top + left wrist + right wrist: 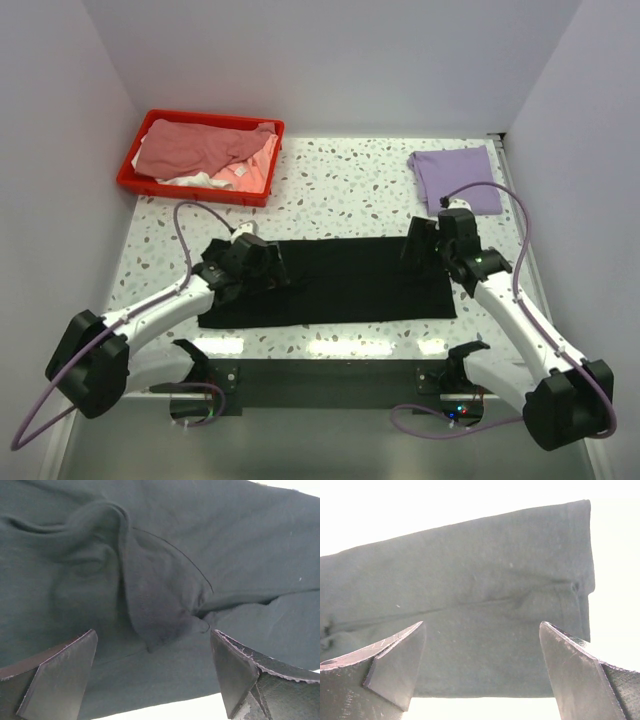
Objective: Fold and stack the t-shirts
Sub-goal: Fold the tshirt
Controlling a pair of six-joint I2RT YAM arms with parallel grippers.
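Note:
A black t-shirt (340,280) lies folded into a long strip across the table's middle. My left gripper (283,275) hovers open over its left end, nothing between the jaws; a bunched fold of black cloth (160,600) sits just ahead of my left gripper (155,655). Over the strip's right end my right gripper (412,245) is open too, with flat black t-shirt (470,605) below my right gripper (482,650). A folded light purple t-shirt (456,178) rests at the back right. Pink-red t-shirts (195,150) and a white one (190,180) lie heaped in the bin.
The red plastic bin (195,190) stands at the back left corner. White walls close the table on the left, back and right. Speckled tabletop (340,190) shows between the bin and the purple shirt.

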